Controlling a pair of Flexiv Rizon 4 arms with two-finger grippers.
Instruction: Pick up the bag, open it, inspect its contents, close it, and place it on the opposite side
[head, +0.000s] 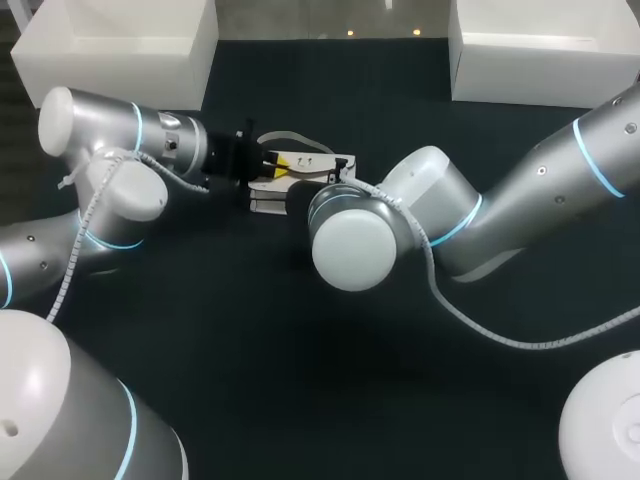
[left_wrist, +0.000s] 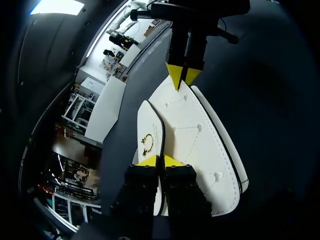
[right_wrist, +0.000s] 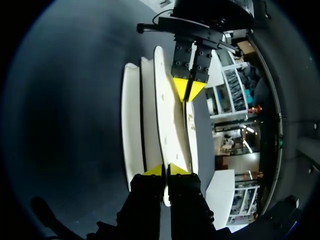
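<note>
Bag (left_wrist: 195, 145) sat mid-desk, toward the far edge. Left gripper (left_wrist: 160, 161) and right gripper (right_wrist: 166, 170) were each pinched narrow on its rim, at opposite ends. Likely the opening step. Next: open both grippers and let go of the rim.

The place looks like a robotics lab. The grey left arm (head: 110, 150) and right arm (head: 520, 190), each ringed in light blue and trailing a ribbed cable, meet over a dark matte surface (head: 300, 400). A plain white left bin (head: 120, 50) and right bin (head: 545, 55) stand well beyond the left gripper (head: 283, 160).
</note>
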